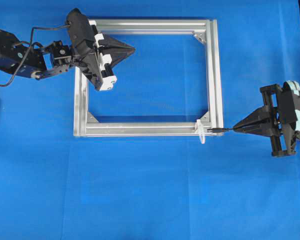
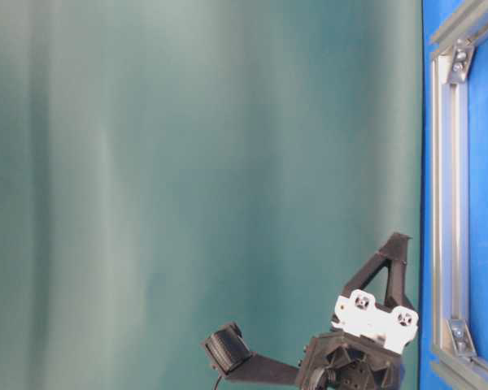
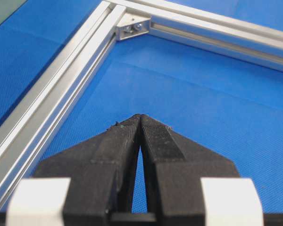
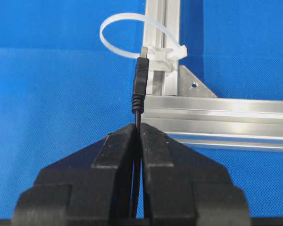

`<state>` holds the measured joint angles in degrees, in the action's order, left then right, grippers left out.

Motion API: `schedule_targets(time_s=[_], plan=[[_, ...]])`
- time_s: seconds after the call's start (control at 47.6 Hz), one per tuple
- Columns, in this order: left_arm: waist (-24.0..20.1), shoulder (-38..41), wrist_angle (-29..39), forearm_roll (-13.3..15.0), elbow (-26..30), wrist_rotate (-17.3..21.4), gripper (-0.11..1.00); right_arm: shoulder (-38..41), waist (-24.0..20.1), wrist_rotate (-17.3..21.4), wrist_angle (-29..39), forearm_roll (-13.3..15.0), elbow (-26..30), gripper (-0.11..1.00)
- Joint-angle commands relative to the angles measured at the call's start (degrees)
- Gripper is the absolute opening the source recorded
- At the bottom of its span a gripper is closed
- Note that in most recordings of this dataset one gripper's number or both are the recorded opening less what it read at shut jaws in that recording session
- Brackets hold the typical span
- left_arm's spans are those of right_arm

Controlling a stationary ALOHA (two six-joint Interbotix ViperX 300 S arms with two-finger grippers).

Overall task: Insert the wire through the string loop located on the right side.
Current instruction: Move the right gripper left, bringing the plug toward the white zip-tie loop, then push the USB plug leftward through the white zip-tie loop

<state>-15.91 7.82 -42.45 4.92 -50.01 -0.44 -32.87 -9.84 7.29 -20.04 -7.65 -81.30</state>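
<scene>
While the right gripper (image 4: 137,126) holds the plug out toward the frame, the scene reads as follows:

Right fingers: pressed together on the wire (image 4: 140,89), clamping the thin cable just behind the plug, which sticks straight out past the tips.

Left fingers: the left gripper (image 3: 140,117) is closed on nothing, tips meeting, hovering above the frame's far-left corner, well apart from the work.

Wire: its long axis runs in line with the right fingers and points at the loop; in the overhead view the plug tip (image 1: 218,130) lies just beside the frame's near-right corner.

String loop: a whitish plastic tie (image 4: 127,35) fixed to the near bar of the aluminium frame (image 4: 217,110), close to that corner. It bulges off the bar's outer side, toward the near edge of the table (image 1: 150,200).

Key relation: the loop lies directly ahead of the plug. From the right wrist view the tip looks to be at the loop's rim; whether it has entered I cannot tell.

Nearer arm: the right, by far.

Next move, as I judge: a straight push along the wire's axis.
</scene>
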Motion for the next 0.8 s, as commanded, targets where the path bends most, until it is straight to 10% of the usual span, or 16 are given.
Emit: schedule_targets(time_s=[0.0,0.777], plan=[[0.18,-1.85,-0.35,-0.18,0.53,-0.09,0.00,0.18,0.09,-0.09,-0.88,0.09,0.70,-0.03],[0.18,-1.85,-0.26,-0.09,0.62,0.00,0.00,16.70,0.09,-0.09,-12.57,0.00,7.29,-0.03]])
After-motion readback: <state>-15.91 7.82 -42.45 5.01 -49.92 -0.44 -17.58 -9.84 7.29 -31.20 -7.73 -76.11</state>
